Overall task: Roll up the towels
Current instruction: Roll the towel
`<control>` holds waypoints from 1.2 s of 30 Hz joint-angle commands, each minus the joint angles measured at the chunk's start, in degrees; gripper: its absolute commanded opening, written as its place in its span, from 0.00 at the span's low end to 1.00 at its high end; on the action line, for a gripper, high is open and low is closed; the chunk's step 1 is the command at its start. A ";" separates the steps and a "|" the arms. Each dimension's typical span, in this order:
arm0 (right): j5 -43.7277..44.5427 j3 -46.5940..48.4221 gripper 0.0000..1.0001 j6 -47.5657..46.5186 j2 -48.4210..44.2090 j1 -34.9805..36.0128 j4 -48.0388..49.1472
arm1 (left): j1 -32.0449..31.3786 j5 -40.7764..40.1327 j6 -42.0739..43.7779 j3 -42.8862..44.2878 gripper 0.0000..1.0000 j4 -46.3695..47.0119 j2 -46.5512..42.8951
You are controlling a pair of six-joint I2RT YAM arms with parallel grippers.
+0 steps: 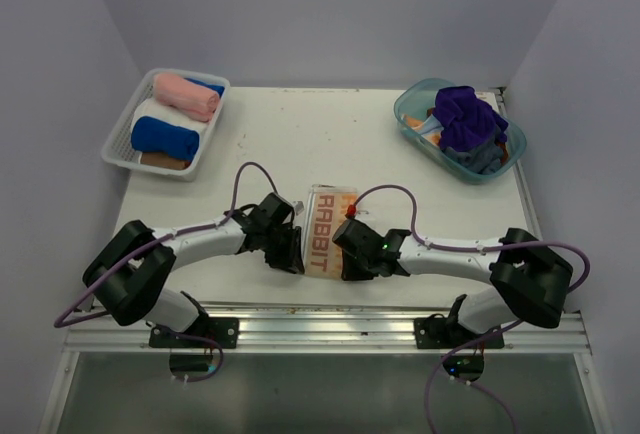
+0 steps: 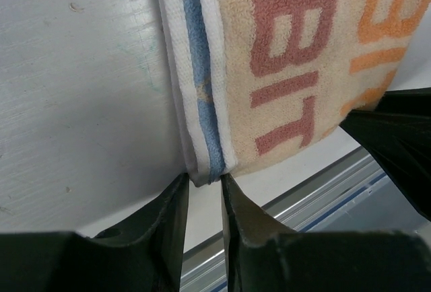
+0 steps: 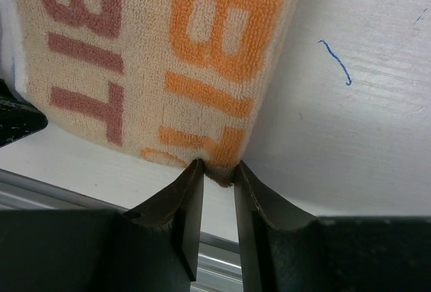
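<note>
Cream terry printed in brick red and orange, the RABBIT towel [image 1: 325,236] lies at 6 o'clock on the table [image 1: 300,144], close to the near rail. Its long axis runs from 12 to 6 o'clock with the lettering reading along that line, and a light-blue stripe borders its left long edge. Both arms lie low, elbows out at 8 and 4 o'clock, forearms reaching inward so the wrists meet at the towel's near end. The left gripper [image 2: 204,179] is pinched on the near left corner and the right gripper [image 3: 218,169] on the near right corner, each with narrow jaws nipping the hem. A rolled pink towel [image 1: 186,96] and a rolled blue towel [image 1: 165,138] sit in the white mesh basket [image 1: 123,122] at 10 o'clock. Purple towels [image 1: 465,114] heap in the teal tub [image 1: 405,114] at 2 o'clock.
</note>
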 commanded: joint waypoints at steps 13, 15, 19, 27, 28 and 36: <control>1.44 -1.31 0.15 1.86 -2.65 0.37 -0.19 | -0.34 0.32 -1.70 1.11 0.00 1.47 -0.07; 1.53 -1.31 0.20 1.86 -2.74 0.28 -0.37 | -0.34 0.06 -1.96 1.37 0.00 0.85 -0.42; 2.32 -1.49 0.35 2.39 -3.79 0.28 -1.60 | -0.43 -0.12 -2.40 1.11 0.17 -0.29 -2.18; 2.94 -1.84 0.36 2.65 -5.64 0.28 -2.22 | -0.86 -0.64 -2.22 1.29 0.41 -0.82 -4.38; 2.94 -1.84 0.36 2.65 -5.81 0.28 -2.30 | -1.04 -0.56 -2.14 1.29 0.42 -0.65 -4.21; 2.24 -2.10 0.35 2.30 -5.47 0.28 -1.51 | -2.27 0.15 -2.22 0.41 0.44 1.46 -2.10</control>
